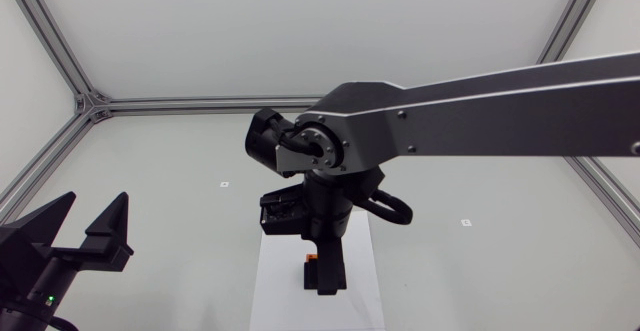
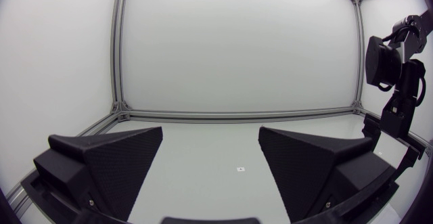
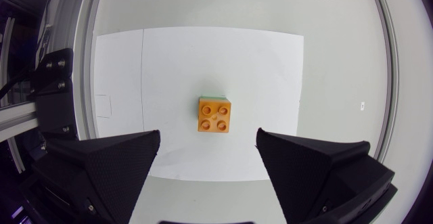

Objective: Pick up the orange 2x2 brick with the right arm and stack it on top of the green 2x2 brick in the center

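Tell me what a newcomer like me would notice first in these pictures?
The big grey right arm stretches over the table from the right side, bending down at the middle. Under its open claw, a bright orange brick sits on a white sheet, with a green sliver showing beneath it. The left claw rests open at the near left.

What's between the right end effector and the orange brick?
Nothing: the right wrist view shows only bare white sheet between the right end effector and the orange brick.

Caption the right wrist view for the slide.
Orange brick stacked on the green brick on a white sheet, ahead of the open right claw.
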You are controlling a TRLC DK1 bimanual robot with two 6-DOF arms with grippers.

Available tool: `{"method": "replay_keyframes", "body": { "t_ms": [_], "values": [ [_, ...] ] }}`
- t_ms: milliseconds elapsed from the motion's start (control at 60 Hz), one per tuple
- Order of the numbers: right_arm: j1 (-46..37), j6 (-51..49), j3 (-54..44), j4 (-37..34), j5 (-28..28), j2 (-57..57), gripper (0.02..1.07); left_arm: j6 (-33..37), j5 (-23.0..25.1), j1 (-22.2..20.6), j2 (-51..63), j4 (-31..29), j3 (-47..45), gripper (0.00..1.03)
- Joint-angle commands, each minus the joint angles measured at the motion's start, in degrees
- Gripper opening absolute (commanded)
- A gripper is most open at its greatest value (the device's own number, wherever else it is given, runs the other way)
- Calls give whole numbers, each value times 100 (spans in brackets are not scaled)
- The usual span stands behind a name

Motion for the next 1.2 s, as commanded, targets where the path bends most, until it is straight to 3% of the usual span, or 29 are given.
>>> {"method": "replay_keyframes", "body": {
  "t_ms": [0, 300, 400, 683, 867, 1183],
  "values": [
    [-8, 116, 87, -187, 34, -339, 103, 75, 34, 14, -45, -84, -235, 99],
    [-808, 326, -608, -3, 51, -1763, 103, 75, 25, 14, -45, -84, -235, 99],
    [-1380, 476, -880, 41, 77, -2220, 103, 75, 25, 14, -45, -84, -235, 99],
    [-3129, 485, -2005, 1008, 95, -3398, 103, 75, 25, 14, -45, -84, -235, 99],
    [-4139, 274, -2559, 1395, -204, -3960, 103, 75, 25, 14, -45, -84, -235, 99],
    [-4904, 748, -3350, 1737, -248, -5085, 103, 75, 25, 14, -45, -84, -235, 99]
  ]
}}
